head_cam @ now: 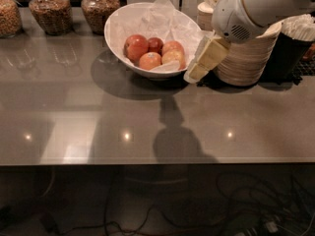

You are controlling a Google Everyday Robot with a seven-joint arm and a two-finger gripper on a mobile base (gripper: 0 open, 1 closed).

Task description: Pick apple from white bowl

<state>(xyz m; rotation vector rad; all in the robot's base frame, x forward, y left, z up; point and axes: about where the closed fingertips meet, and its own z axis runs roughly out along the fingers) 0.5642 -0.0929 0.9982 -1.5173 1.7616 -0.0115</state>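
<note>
The white bowl [118, 26] stands at the back middle of the grey counter, lined with crinkled white paper. The apple [136, 47], the largest and even red, lies at the left of the pile inside it. A smaller dark red apple [155, 44] sits behind, and paler orange-yellow apples [150, 60] lie in front and to the right. My gripper [197, 70] hangs from the white arm just right of the bowl's rim, its cream fingers pointing down and left, above the counter. It holds nothing.
Three glass jars of grains [47, 11] line the back left. A tall stack of beige disposable bowls [246, 58] stands right of the gripper, with a dark cup holder [293, 48] beyond. The counter's front edge [147, 162] runs across the lower middle.
</note>
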